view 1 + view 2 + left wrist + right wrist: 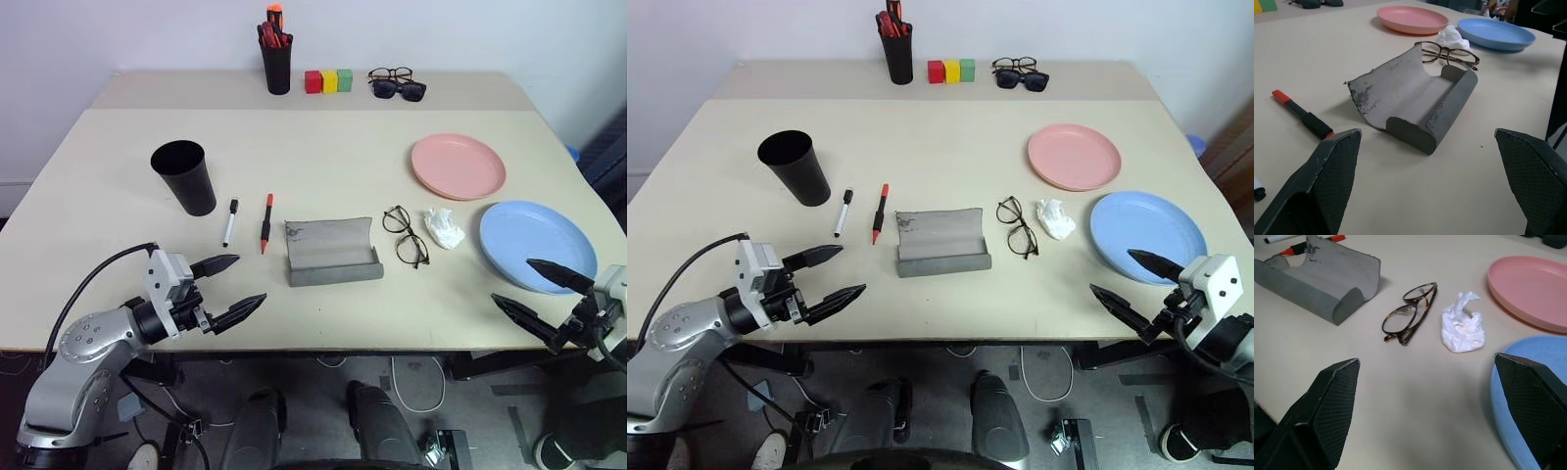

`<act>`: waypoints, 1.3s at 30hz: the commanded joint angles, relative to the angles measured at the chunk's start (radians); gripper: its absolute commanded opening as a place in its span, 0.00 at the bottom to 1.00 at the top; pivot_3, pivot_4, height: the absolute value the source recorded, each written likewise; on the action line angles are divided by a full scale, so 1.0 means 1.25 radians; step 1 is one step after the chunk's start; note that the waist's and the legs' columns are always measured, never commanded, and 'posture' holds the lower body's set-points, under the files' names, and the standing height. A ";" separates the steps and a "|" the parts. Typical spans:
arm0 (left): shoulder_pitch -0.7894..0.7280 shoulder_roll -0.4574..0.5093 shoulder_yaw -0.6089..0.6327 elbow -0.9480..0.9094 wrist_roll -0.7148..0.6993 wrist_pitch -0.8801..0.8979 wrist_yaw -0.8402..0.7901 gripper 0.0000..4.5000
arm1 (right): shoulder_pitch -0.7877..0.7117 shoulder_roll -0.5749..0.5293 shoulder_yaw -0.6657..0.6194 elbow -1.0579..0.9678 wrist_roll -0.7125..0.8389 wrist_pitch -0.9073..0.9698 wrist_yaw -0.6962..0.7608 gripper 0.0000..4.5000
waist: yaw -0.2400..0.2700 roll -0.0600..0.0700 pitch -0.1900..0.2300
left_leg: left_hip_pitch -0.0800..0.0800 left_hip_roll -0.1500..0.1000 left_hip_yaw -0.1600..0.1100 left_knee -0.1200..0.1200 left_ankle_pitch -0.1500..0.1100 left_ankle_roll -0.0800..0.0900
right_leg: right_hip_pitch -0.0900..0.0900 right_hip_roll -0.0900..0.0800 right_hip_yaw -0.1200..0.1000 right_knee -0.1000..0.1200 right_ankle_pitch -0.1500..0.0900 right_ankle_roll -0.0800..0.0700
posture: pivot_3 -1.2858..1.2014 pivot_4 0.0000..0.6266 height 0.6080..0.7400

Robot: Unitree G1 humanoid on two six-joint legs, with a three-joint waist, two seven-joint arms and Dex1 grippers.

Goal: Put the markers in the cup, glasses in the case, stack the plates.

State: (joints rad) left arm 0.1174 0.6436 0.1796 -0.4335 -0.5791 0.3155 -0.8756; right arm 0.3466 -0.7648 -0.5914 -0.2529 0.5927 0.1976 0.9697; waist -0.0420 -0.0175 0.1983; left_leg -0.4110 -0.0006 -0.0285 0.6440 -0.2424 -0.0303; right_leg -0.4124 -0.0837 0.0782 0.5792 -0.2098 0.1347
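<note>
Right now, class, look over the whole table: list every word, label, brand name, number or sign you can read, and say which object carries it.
None: no legible text stands on anything.
The markers: any print on their barrels is too small to read.
The cup, case, glasses and plates: plain, no marking.
The coloured blocks: plain faces.

You face a pale beige worktop [333, 147] made of two pieces, with a seam running across toward twelve o'clock. Behind it stands a plain white wall [470, 34], evenly lit. Under the near edge at six o'clock you can see grey floor [470, 411] with a loose white cable [400, 382]. Dark furniture [609, 157] sits at three o'clock
</note>
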 commanded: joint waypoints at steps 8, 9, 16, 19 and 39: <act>-0.004 0.001 0.022 -0.014 -0.006 -0.009 0.008 1.00 | -0.014 -0.010 -0.030 -0.014 0.002 0.005 0.007 1.00 | 0.001 0.000 0.000 | 0.000 -0.001 0.000 0.000 -0.001 0.001 | -0.001 0.002 -0.001 0.001 0.000 0.000 | 0.52 0.24 1.00; -0.004 0.000 0.023 -0.014 -0.005 -0.010 0.009 1.00 | -0.017 -0.010 -0.029 -0.013 0.002 0.006 0.006 1.00 | 0.001 0.000 0.000 | 0.000 -0.001 0.000 0.001 -0.001 0.001 | 0.000 0.002 -0.001 0.001 0.000 0.000 | 0.52 0.24 1.00; -0.013 -0.019 0.016 -0.028 -0.002 -0.007 0.045 1.00 | -0.049 -0.011 -0.008 -0.002 -0.005 0.011 0.009 1.00 | 0.001 0.000 0.000 | 0.000 -0.001 0.000 0.001 -0.001 0.001 | 0.000 0.001 -0.001 0.001 0.000 0.000 | 0.52 0.24 1.00; -0.017 -0.034 0.013 -0.043 -0.007 0.010 0.077 1.00 | -0.076 -0.016 0.011 -0.005 -0.008 0.016 0.009 1.00 | 0.001 0.000 0.000 | 0.000 -0.001 0.000 0.001 -0.001 0.001 | 0.000 0.001 -0.001 0.001 0.000 0.000 | 0.52 0.24 1.00; -0.503 -0.352 0.027 0.026 -0.025 0.686 0.804 1.00 | -0.499 -0.024 0.259 0.108 0.069 0.085 0.199 1.00 | 0.018 -0.001 0.000 | 0.002 -0.003 -0.003 0.004 0.000 0.002 | 0.002 0.003 -0.003 0.007 0.002 0.007 | 0.52 0.24 1.00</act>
State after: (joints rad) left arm -0.4890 0.2134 0.1866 -0.4078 -0.6188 1.1120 0.0873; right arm -0.2565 -0.7924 -0.2588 -0.1107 0.6528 0.3016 1.1961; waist -0.0193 -0.0184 0.1987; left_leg -0.4083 -0.0045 -0.0326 0.6492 -0.2426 -0.0280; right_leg -0.4098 -0.0802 0.0745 0.5879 -0.2075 0.1431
